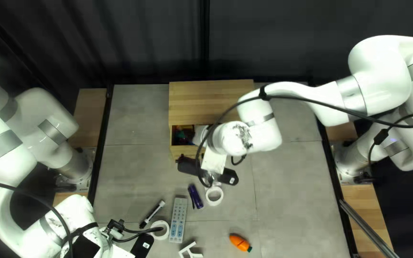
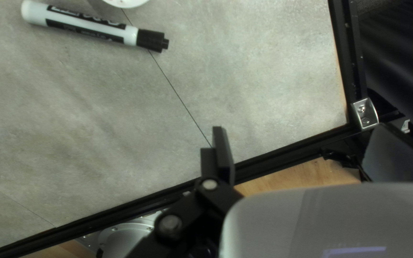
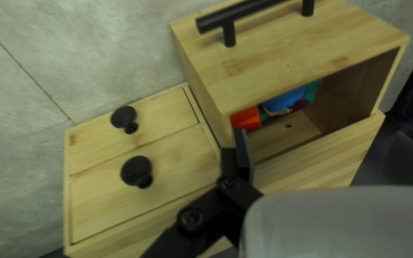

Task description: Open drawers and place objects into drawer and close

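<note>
where the drawer gapes, objects lie inside; one is red.

Objects sit inside the open drawer of a cabinet at the bench's far edge; nearer, a remote control lies between a marker on its left and a toy carrot on its right.

Wooden cabinet, open drawer, right arm overhead, orange carrot, pale remote
</note>
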You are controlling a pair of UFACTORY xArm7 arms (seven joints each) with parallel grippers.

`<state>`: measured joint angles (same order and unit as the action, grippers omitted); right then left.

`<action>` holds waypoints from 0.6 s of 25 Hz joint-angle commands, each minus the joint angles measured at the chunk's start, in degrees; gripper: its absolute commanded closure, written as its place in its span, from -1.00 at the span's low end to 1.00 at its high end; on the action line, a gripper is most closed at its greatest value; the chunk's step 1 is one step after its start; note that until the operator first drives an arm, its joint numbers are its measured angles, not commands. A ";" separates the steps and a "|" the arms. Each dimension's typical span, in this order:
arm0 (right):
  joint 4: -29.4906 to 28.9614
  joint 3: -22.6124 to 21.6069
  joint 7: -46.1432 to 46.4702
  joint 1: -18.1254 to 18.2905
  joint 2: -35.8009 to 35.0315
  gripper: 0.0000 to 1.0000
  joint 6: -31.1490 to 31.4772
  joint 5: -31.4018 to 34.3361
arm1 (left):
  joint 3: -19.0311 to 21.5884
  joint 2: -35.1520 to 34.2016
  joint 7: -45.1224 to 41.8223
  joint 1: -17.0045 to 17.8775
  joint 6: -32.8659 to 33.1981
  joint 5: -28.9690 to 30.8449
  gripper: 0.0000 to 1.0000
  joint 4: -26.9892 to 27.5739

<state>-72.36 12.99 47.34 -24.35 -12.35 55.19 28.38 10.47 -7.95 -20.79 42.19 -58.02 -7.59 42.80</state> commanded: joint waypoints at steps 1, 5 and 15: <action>-0.25 -4.95 -2.13 -5.81 0.00 -1.00 6.74 -1.72 | 0.00 0.00 0.00 0.00 0.00 0.00 -1.00 0.00; -5.04 -9.39 0.85 -10.29 -4.58 -1.00 12.23 -3.16 | 0.00 0.00 0.00 0.00 0.00 0.00 -1.00 0.00; -11.33 -15.88 5.09 -17.39 -14.60 -1.00 15.40 -3.37 | 0.00 0.00 0.00 0.00 0.00 0.00 -1.00 0.00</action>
<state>-84.44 -2.08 51.43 -41.15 -26.26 71.45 24.80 10.47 -7.95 -20.79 42.19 -58.02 -7.59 42.80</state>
